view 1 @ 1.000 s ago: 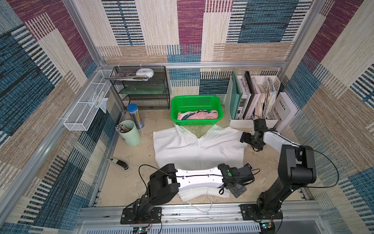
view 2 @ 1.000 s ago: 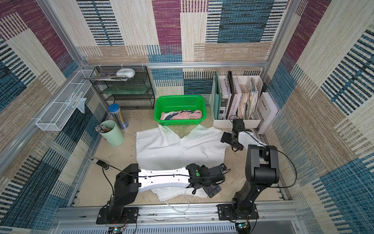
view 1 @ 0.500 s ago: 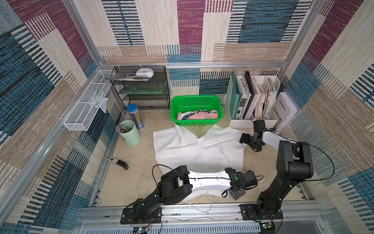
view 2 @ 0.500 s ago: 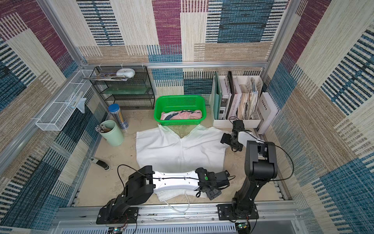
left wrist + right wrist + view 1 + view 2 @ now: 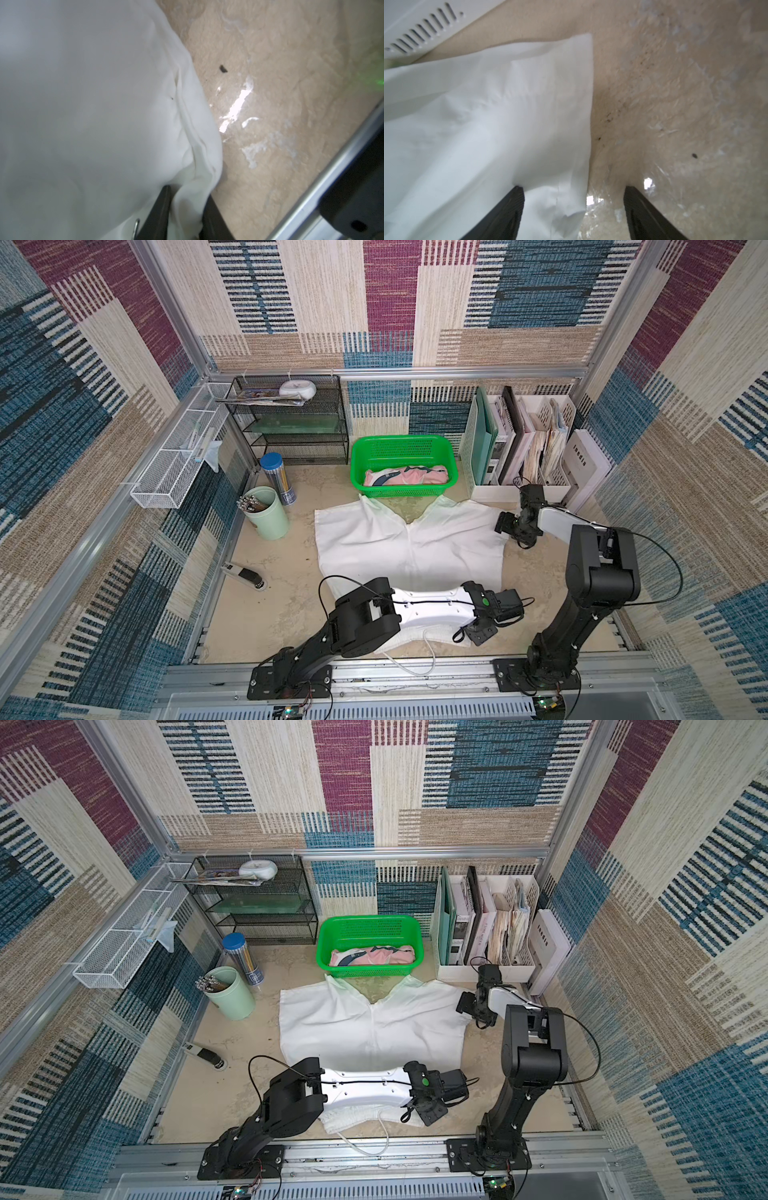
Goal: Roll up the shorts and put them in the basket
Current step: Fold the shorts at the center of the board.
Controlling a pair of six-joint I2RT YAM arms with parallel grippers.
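Evidently, one of the two pairs has been dealt with: the pink cloth shorts with navy-and-white print [image 5: 405,477] are seen bundled inside the green perforated plastic basket [image 5: 358,460], well beyond both grippers. The plain white cloth shorts [image 5: 409,547] are spread flat on the tan tabletop [image 5: 675,104], with the waist toward the left gripper and the leg hems toward the basket. No roll has been started, so the rolling of this pair is judged to be entirely outstanding. The left gripper [image 5: 187,207] is clenched on a bunched fold at the waist corner of the white shorts, cloth being pinched between its black fingers [image 5: 160,218], and the white drawstring [image 5: 431,655] is looped near it. The right gripper [image 5: 573,189] is placed at the outer edge of the far leg, near its hem corner. Its jaws are parted wide and set astride the cloth edge: one finger appears to rest on the fabric, its partner stands over bare tabletop, and nothing is yet gripped.
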